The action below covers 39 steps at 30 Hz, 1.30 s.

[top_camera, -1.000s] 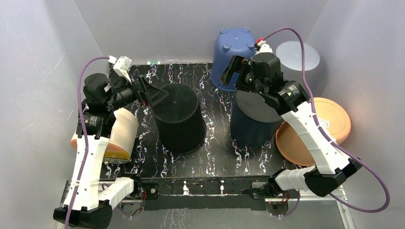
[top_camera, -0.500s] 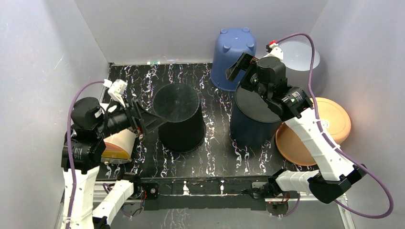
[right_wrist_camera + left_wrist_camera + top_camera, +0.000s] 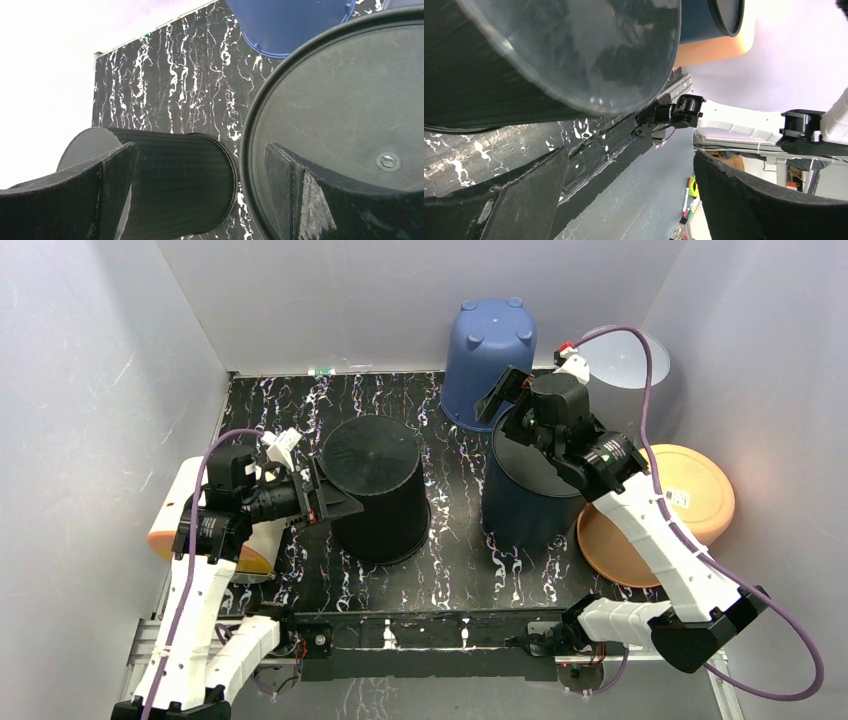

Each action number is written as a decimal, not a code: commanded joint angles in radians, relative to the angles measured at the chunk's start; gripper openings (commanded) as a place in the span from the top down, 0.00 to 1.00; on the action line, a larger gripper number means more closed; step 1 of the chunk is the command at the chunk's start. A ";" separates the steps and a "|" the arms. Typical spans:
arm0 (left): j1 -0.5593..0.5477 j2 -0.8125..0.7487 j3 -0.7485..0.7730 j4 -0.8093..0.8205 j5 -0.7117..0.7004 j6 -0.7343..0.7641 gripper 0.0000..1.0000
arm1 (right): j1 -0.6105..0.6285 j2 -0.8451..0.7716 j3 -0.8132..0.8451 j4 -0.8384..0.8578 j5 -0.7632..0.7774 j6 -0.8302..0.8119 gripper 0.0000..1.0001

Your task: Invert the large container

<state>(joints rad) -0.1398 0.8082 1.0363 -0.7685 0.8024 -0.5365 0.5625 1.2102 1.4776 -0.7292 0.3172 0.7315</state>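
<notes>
A large black container (image 3: pixel 375 487) stands bottom up at the middle of the black marbled mat (image 3: pixel 450 570). My left gripper (image 3: pixel 335 502) is open and empty, just left of its side wall. In the left wrist view the container's glossy bottom (image 3: pixel 574 50) fills the top, above my spread left gripper (image 3: pixel 634 200). My right gripper (image 3: pixel 505 395) is open and empty over the far edge of a dark navy container (image 3: pixel 530 490), also bottom up. In the right wrist view the navy bottom (image 3: pixel 340 125) is on the right and the black container (image 3: pixel 170 180) lies between the fingers of my right gripper (image 3: pixel 200 190).
A blue container (image 3: pixel 490 345) stands bottom up at the back. A grey-white container stands at the back right. An orange container stands bottom up at the right. A cream and orange container (image 3: pixel 180 525) lies on its side at the left, under my left arm. Grey walls surround the mat.
My left arm has pulled back toward the near left, from the black container's far-left top edge to its left side. My right gripper shifted slightly. The black container still stands bottom up.
</notes>
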 commanded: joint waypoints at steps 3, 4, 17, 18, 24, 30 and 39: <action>-0.018 -0.005 -0.033 0.089 0.060 -0.056 0.06 | -0.005 -0.051 -0.020 0.010 0.039 -0.009 0.02; -0.018 -0.010 -0.041 0.097 0.056 -0.062 0.05 | -0.006 -0.047 -0.016 0.004 0.039 -0.012 0.02; -0.040 0.086 -0.083 0.295 0.027 -0.097 0.04 | -0.007 -0.062 -0.006 -0.010 0.066 -0.019 0.02; -0.042 0.111 -0.074 0.312 0.017 -0.091 0.04 | -0.007 -0.059 0.000 -0.006 0.067 -0.028 0.02; -0.043 0.260 -0.039 0.501 -0.055 -0.082 0.04 | -0.008 -0.021 0.033 0.005 0.030 -0.047 0.02; -0.052 0.489 0.144 0.505 -0.148 -0.004 0.03 | -0.008 0.025 0.039 0.003 -0.037 -0.058 0.02; -0.059 0.291 0.380 -0.006 -0.639 0.085 0.02 | -0.008 0.187 0.371 -0.126 0.036 -0.300 0.02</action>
<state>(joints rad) -0.1940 1.2190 1.4006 -0.5892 0.3256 -0.4927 0.5602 1.3575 1.6470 -0.8398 0.2478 0.5655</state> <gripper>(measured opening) 0.983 0.981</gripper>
